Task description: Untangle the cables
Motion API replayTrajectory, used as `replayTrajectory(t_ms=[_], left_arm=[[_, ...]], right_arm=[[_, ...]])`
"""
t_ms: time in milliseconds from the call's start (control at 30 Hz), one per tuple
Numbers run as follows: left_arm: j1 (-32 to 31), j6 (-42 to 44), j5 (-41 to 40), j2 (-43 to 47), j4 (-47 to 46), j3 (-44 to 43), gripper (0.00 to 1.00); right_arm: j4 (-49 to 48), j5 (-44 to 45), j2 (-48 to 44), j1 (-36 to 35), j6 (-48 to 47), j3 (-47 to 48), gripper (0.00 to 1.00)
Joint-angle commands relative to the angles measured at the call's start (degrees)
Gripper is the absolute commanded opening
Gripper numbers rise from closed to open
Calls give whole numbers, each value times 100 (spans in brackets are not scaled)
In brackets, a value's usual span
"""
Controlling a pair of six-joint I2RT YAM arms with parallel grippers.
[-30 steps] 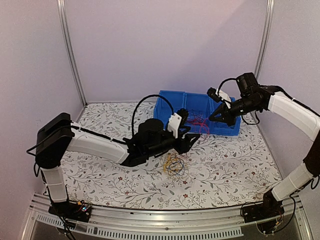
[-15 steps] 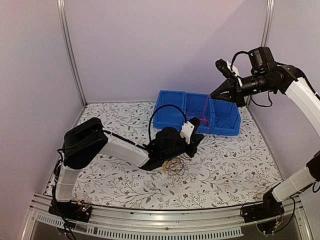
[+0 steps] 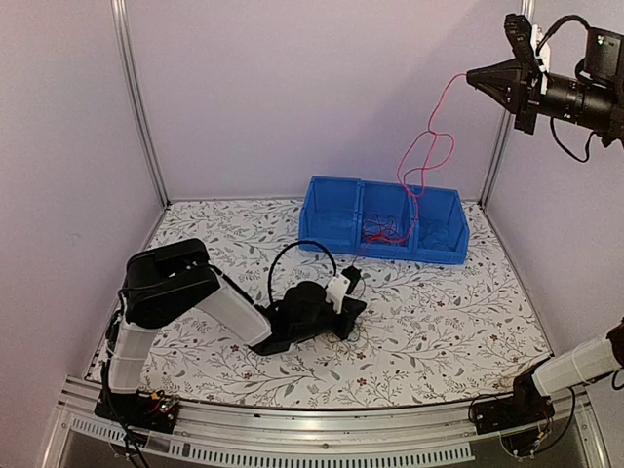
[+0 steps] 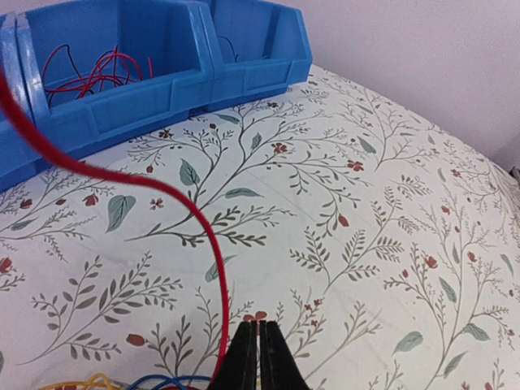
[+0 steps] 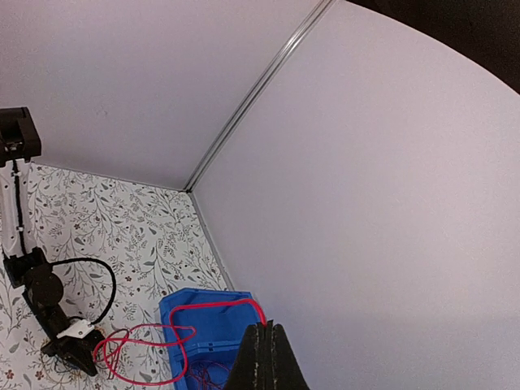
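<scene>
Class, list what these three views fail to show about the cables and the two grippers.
Yellow and blue cables: covered by the left gripper in the top view, cut by the bottom edge in the left wrist view.
Red cable: whether the left gripper pinches it falls below the left wrist view's edge.
Tangle in the blue bin: too small to trace in the top view.

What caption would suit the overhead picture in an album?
Right gripper holds a red cable high above the blue bin while the left gripper sits low on the flowered table.
</scene>
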State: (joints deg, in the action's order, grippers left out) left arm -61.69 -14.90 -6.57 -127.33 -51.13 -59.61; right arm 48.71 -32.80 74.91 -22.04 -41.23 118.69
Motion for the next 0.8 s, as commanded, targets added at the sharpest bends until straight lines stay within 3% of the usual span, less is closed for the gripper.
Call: replayTrajectory(t_ms=[0, 200, 333, 433, 600, 767], left_arm=[[69, -264, 54, 261, -417, 334, 0], [41, -350, 589, 988, -750, 928, 0], [-82, -275, 697, 1641, -549, 1121, 37], [-253, 88, 92, 2155, -185, 1144, 52], [-419, 642, -470, 2759, -65, 981, 57], [-559, 1193, -1014, 2742, 346, 340, 57]], right_arm=[[-161, 527, 76, 182, 141, -298, 0], [-400, 460, -226, 220, 224, -1352, 0], [-651, 272, -370, 222, 271, -2206, 0], [-781, 35, -448, 221, 391, -2637, 0], [-859, -396, -447, 220, 573, -3082, 0], [-1007, -685, -378, 223, 873, -3291, 0]])
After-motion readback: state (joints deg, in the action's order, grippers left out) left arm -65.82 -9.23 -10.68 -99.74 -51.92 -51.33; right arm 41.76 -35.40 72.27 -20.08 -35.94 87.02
